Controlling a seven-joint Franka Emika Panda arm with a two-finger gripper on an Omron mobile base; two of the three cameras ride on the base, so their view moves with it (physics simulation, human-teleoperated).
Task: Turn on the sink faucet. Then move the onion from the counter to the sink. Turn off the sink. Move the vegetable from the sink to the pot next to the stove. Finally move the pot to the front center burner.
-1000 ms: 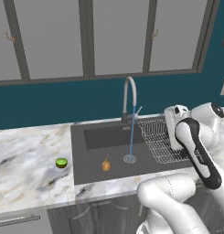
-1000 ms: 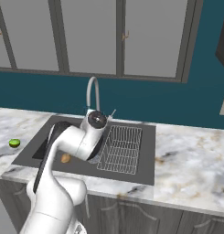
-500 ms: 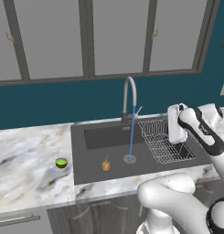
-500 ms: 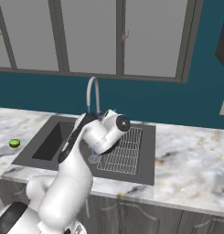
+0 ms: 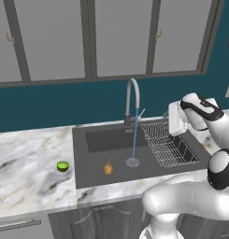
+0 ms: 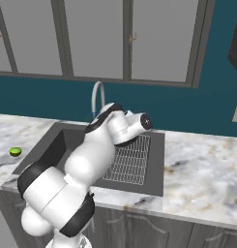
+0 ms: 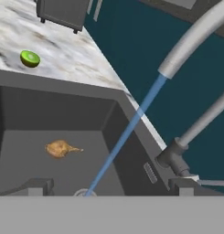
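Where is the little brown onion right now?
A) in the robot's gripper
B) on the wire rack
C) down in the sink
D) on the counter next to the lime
C: the onion lies on the floor of the sink, left of the water stream; the hand view shows it there too, while the lime sits apart on the counter.

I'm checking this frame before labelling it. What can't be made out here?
- Right base view: the onion and drain are hidden behind the arm.
- Right base view: the faucet base and lever are hidden by the arm.
- Hand view: the faucet's arch is cut off by the top edge.
- Left base view: the hand fingertips are too small to make out.
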